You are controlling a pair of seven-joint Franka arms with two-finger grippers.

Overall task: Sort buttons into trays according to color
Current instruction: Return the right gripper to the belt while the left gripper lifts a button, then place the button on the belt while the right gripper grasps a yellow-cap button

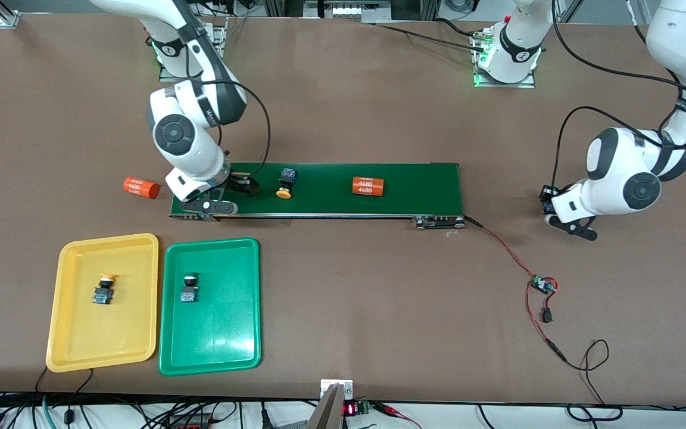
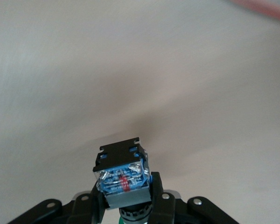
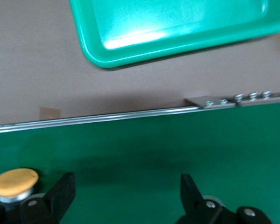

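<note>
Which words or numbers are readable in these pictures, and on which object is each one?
"4680", printed in rows: orange cylinder on the conveyor belt.
"4680", less clear: orange cylinder on the table at the right arm's end of the belt.
Red digits: small display at the table edge, unreadable.
Arm lettering: too small.

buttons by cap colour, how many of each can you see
yellow-orange caps: 2, one in the yellow tray, one on the conveyor belt
green caps: 2, one in the green tray, one held in the left gripper
total: 4
</note>
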